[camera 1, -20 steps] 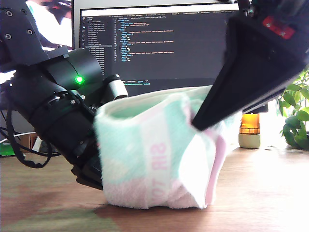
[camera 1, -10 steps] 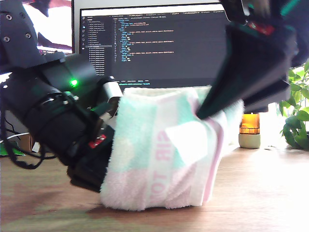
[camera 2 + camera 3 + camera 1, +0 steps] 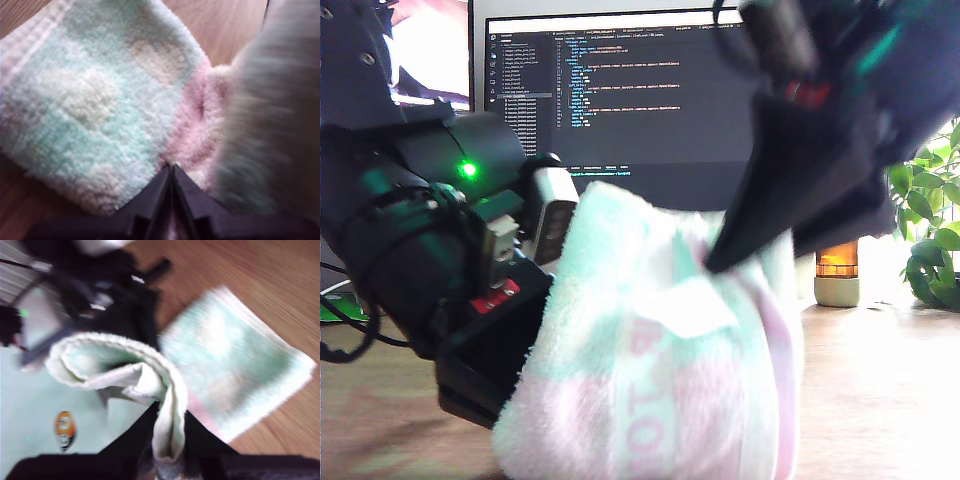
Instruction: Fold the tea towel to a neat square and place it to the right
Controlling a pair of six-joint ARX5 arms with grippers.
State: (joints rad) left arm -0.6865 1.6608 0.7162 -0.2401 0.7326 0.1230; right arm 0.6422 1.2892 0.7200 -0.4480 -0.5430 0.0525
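In the lower middle of the exterior view, the tea towel [image 3: 650, 370] stands up in a soft lump on the bench [image 3: 880, 400]. It looks bigger and closer than it did a second ago. Its bottom now runs off the lower edge of that view. Both arms have pulled it toward the camera.

My first end effector [image 3: 172, 169] comes in from the exterior view's left. Its jaws are pressed together on the pink edge of the towel. My second end effector [image 3: 715, 262] reaches down from the upper right of the exterior view. Its jaws are clamped on a rolled-up bit of the towel's rim, and the second wrist view shows the cloth squeezed between them.

That same view shows another part of the towel lying flat on the bench, past the held bit. So I think the held edges are being carried over the flat part, and the fold is about half done. The towel is not a neat square yet. It is bunched up, so the edges may not line up when they come down.
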